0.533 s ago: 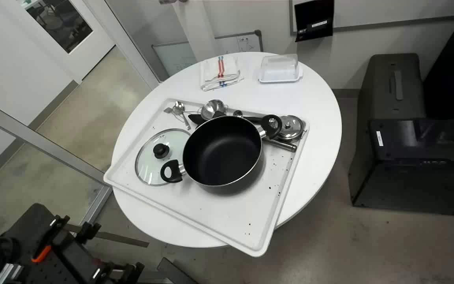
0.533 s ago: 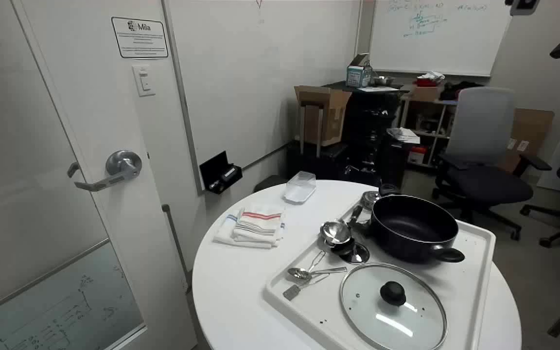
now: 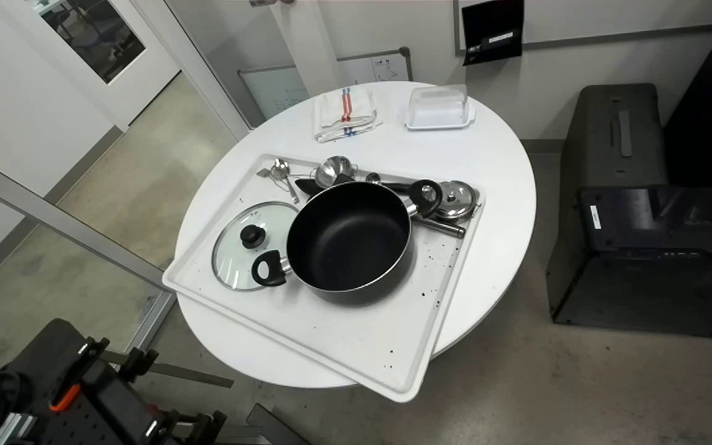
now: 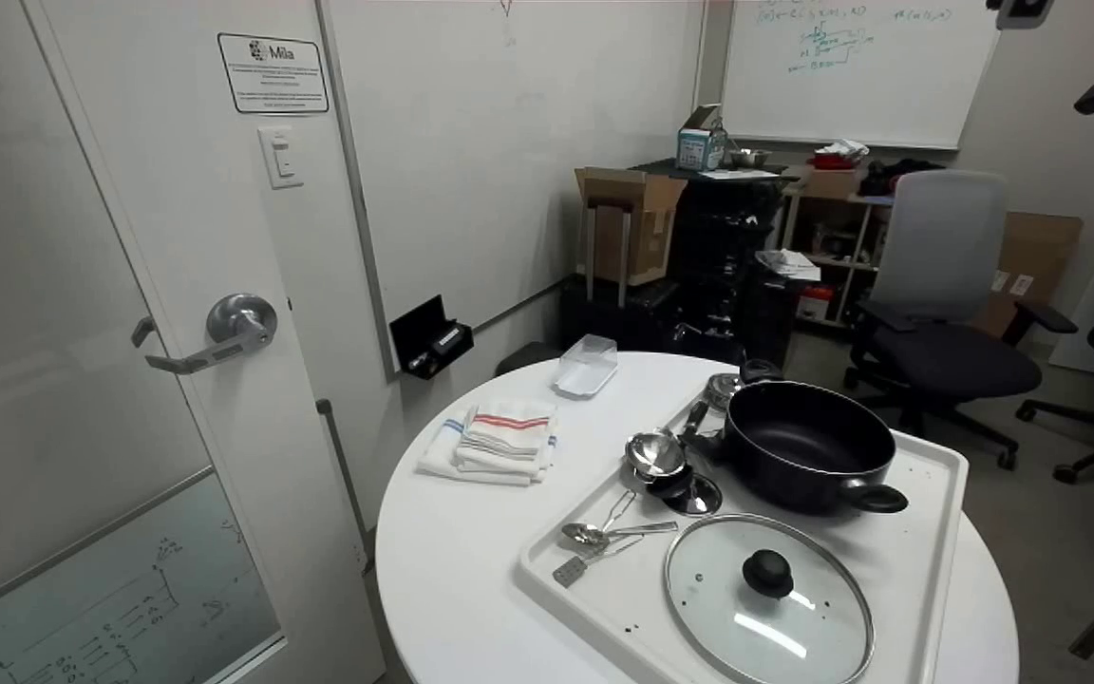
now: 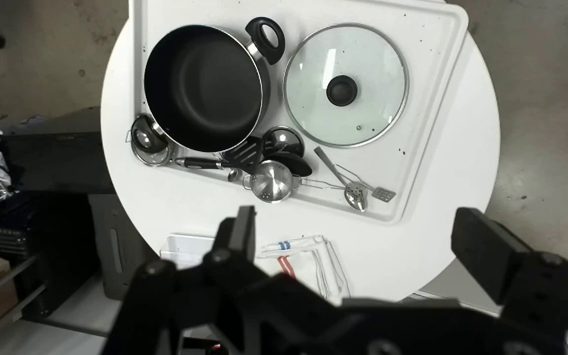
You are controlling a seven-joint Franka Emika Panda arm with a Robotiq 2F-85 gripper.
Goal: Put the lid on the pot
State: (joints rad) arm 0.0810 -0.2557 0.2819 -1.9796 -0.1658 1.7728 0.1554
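In the wrist view, the uncovered pot [image 5: 202,88] sits left on the white tray [image 5: 422,74]; right of it the glass lid [image 5: 313,98] lies flat, knob [image 5: 341,90] up. Best to centre over that knob, then lift clear of the pot handle [image 5: 275,54]. The end effector [image 5: 353,231] gapes wide, holding and touching nothing.

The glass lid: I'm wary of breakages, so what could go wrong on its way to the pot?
The open gripper might slip off the round knob of the lid and drop it. One loop handle of the pot juts toward the lid and could snag it. A metal bowl and slotted turner lie close by the pot; a low swing may knock them.
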